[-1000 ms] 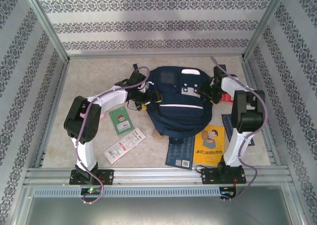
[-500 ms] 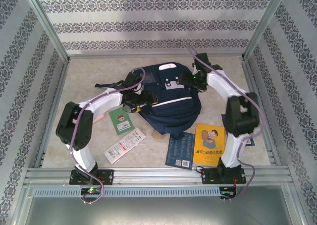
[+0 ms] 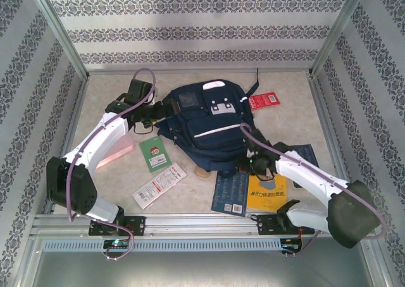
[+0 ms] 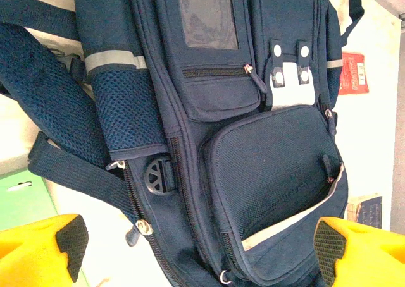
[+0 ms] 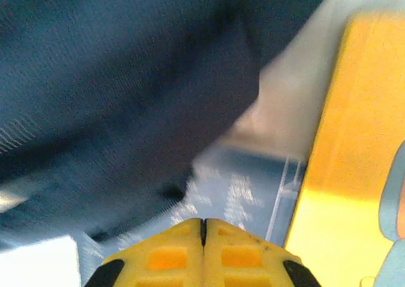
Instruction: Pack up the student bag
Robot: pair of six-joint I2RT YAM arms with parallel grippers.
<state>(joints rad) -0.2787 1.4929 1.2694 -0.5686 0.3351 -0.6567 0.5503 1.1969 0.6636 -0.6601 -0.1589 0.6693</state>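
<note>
The student bag (image 3: 205, 126) is a navy backpack with white stripes, lying flat mid-table with its front pockets up. My left gripper (image 3: 157, 112) hovers at its left side, jaws wide open and empty. In the left wrist view the yellow fingers (image 4: 60, 252) stand far apart over the bag's (image 4: 253, 167) pockets and shoulder strap. My right gripper (image 3: 249, 163) sits at the bag's near edge, shut on nothing. In the right wrist view its fingertips (image 5: 202, 224) meet above a blue book (image 5: 253, 198), with the bag's fabric (image 5: 126, 78) just beyond.
Near the front lie a blue book (image 3: 231, 192) and a yellow book (image 3: 266, 187). A green book (image 3: 154, 154), a white-red booklet (image 3: 159, 184) and a pink item (image 3: 117, 149) lie at the left. A red book (image 3: 262, 100) lies behind the bag on the right.
My right arm swung from the bag's far right side to its near edge and its gripper shut. My left arm moved back and left. The bag shifted and turned.
</note>
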